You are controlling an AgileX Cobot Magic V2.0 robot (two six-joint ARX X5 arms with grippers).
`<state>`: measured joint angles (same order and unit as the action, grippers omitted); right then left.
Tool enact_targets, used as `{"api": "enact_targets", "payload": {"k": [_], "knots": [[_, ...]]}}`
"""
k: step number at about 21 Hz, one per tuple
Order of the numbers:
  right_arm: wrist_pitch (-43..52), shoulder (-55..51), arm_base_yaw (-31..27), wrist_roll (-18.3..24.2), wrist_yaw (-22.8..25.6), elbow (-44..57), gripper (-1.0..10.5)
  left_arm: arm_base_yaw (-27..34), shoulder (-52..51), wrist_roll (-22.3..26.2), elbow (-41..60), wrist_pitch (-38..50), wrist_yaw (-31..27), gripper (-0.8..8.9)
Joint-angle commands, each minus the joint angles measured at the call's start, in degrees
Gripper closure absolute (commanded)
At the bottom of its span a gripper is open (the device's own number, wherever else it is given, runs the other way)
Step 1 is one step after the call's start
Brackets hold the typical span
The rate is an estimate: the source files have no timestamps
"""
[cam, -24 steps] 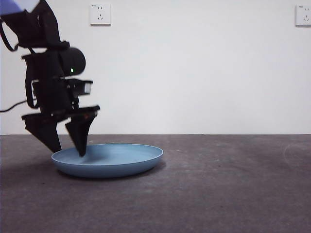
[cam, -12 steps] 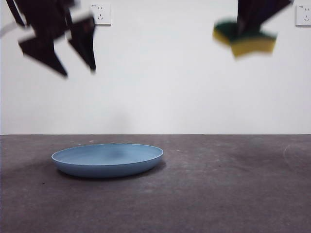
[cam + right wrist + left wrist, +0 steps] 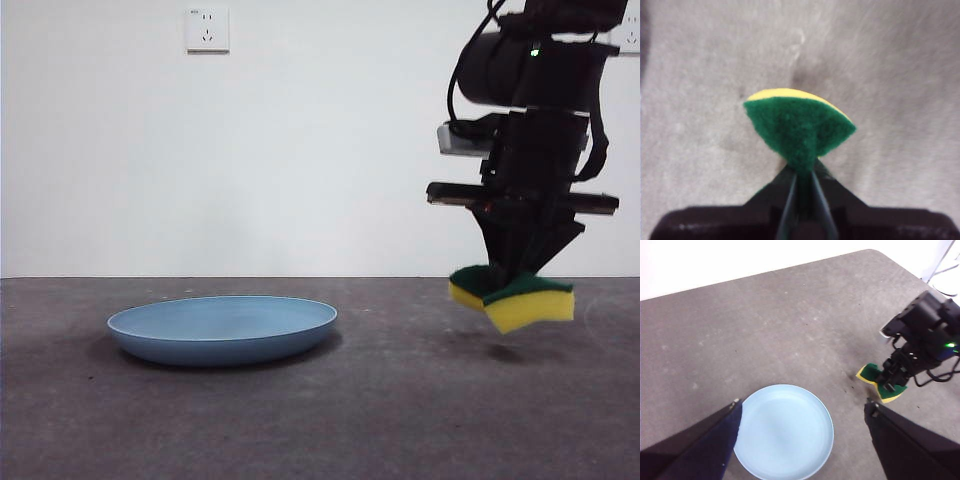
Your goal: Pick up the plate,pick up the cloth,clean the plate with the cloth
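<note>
The light-blue plate (image 3: 222,328) lies flat on the grey table at the left; it also shows in the left wrist view (image 3: 784,431). My right gripper (image 3: 522,272) is shut on the cloth (image 3: 513,297), a yellow sponge with a green layer, and holds it just above the table at the right, well apart from the plate. The right wrist view shows the cloth (image 3: 799,127) pinched between the jaws. My left gripper (image 3: 802,412) is open and empty, high above the plate, and out of the front view. The left wrist view also shows the right gripper (image 3: 892,377) with the cloth (image 3: 879,382).
A white wall with two sockets (image 3: 206,29) stands behind the table. The table's rounded far corner (image 3: 875,252) shows in the left wrist view. A faint dark shadow falls on the table near the cloth.
My left gripper let go of the plate's rim and rose out of the front view. My right gripper came down at the right with the cloth in it.
</note>
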<state>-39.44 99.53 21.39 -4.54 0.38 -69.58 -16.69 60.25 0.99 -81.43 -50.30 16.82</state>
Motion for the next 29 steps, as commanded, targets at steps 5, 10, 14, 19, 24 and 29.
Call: {"api": "enact_targets", "payload": {"k": [5, 10, 14, 19, 24, 29], "knots": [[0.07, 0.59, -0.76, 0.13, -0.42, 0.50, 6.3, -0.22, -0.55, -0.37, 0.00, -3.28, 0.22, 4.04], [0.09, 0.57, -0.90, 0.13, -0.26, 0.50, 6.2, -0.22, -0.55, -0.35, 0.00, -3.43, 0.17, 4.04], [-0.26, -0.92, -1.03, 0.04, -0.48, 0.09, 6.3, -0.22, -0.52, -0.09, 0.00, -3.37, -0.15, 4.05], [-1.07, -11.10, -0.24, -0.11, -4.83, 0.02, 8.0, -0.22, -0.50, 1.09, 0.00, -3.37, -0.20, 4.62], [-1.07, -24.13, -0.15, 0.13, -9.51, 0.02, 9.6, -0.22, -0.55, 3.34, 0.00, -3.32, -0.26, 8.21], [-0.46, -36.46, 1.51, 2.16, -7.93, 0.81, 9.6, -0.22, -3.61, 3.82, 0.68, -2.56, -4.94, 8.21]]}}
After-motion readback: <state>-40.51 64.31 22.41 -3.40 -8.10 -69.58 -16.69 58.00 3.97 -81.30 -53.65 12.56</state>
